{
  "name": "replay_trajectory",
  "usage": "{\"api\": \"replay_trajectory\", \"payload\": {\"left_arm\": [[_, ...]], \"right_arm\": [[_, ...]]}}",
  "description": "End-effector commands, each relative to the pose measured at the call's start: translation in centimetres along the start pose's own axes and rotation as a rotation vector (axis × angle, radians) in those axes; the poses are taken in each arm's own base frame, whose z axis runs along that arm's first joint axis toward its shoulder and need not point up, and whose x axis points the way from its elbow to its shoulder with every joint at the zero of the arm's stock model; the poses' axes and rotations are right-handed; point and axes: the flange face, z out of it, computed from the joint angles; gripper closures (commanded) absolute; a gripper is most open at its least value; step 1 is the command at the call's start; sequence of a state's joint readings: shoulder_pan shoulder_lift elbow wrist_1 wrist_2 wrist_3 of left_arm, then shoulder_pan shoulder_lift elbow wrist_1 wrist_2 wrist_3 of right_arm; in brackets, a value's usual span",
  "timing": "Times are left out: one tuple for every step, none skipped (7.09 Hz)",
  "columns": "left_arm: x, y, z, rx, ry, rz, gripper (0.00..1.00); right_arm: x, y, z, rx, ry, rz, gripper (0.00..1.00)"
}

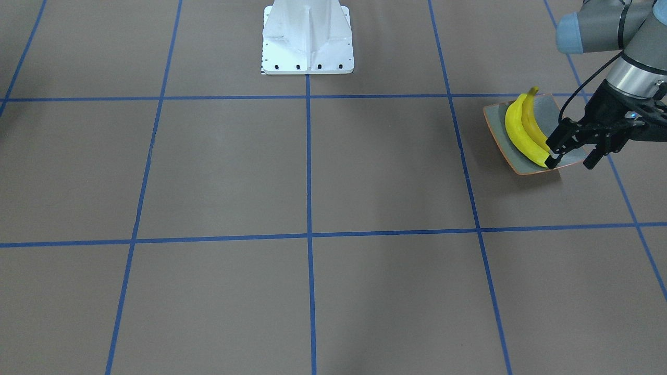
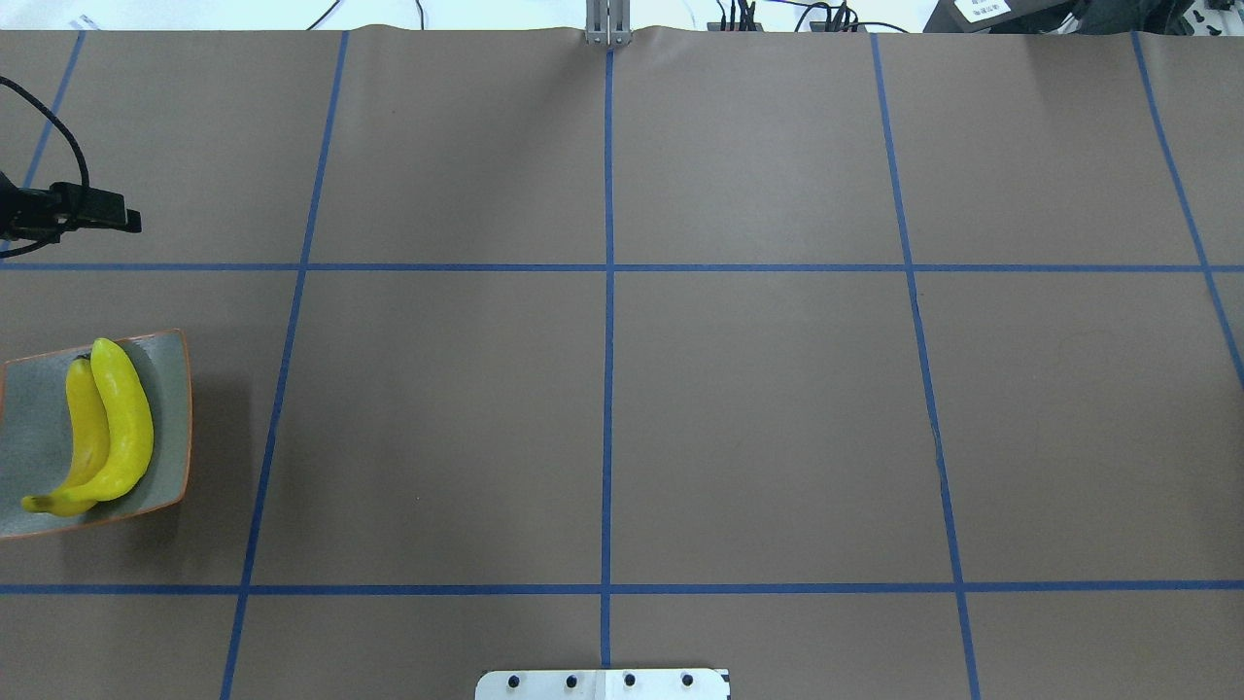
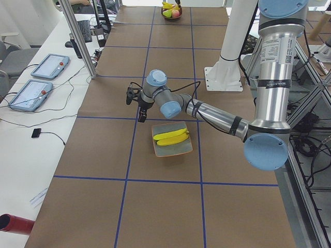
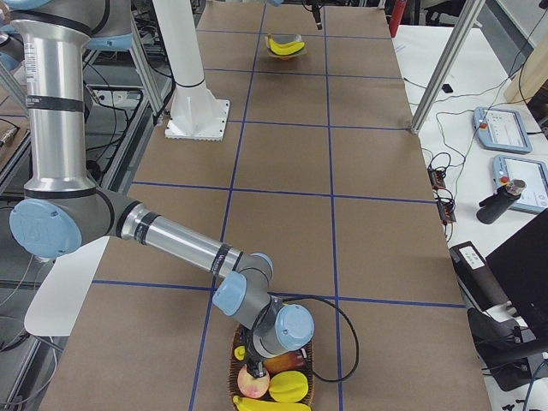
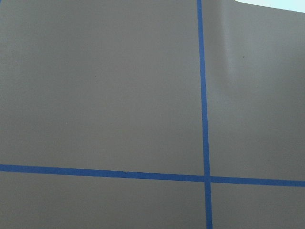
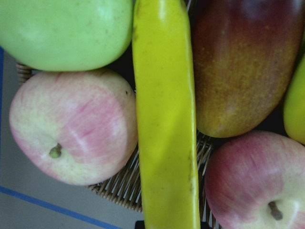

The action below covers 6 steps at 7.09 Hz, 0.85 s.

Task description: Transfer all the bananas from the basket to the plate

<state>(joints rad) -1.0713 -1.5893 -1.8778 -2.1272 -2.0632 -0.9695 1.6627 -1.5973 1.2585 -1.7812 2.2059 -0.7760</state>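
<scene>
At the robot's left end of the table (image 2: 758,418), two bananas (image 2: 124,428) lay on the plate (image 2: 170,399); at the right end, another banana (image 6: 164,119) lay in the basket (image 6: 119,188).

The two bananas on the plate touched side by side, stems toward the robot. The left gripper (image 1: 570,161) hung near the plate's operator-side edge, fingers spread and holding nothing. At the far end, the right gripper (image 4: 255,353) sat low over the wicker basket; whether its fingers were spread or closed could not be told. Its wrist camera showed the banana lying between a green apple (image 6: 62,28) and pink apple (image 6: 71,129) on one side and a reddish mango (image 6: 248,67) and second pink apple (image 6: 257,183) on the other.
</scene>
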Motion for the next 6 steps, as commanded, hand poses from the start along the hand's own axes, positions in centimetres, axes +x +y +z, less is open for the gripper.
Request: {"api": "replay_trajectory", "payload": {"left_arm": [[-0.2,0.0,0.2,-0.003,-0.004,-0.003,0.0],[-0.4,0.0,0.4,-0.007,-0.009,-0.005,0.0],[-0.5,0.0,0.5,-0.007,-0.01,-0.005,0.0],[-0.9,0.0,0.9,-0.01,-0.013,-0.004,0.0],[-1.2,-0.1,1.5,-0.014,-0.02,-0.005,0.0],[-1.3,-0.1,1.6,-0.016,-0.022,-0.006,0.0]], "right_arm": [[0.5,0.8,-2.7,0.021,0.059,0.006,1.0],[0.5,1.0,-3.9,0.036,0.081,0.008,1.0],[0.0,0.9,-5.7,0.064,0.107,-0.001,1.0],[-1.0,-0.2,-8.9,0.112,0.144,-0.025,1.0],[-1.7,-2.3,-11.9,0.15,0.17,-0.048,1.0],[-2.7,-5.2,-15.8,0.173,0.177,-0.047,1.0]]}}
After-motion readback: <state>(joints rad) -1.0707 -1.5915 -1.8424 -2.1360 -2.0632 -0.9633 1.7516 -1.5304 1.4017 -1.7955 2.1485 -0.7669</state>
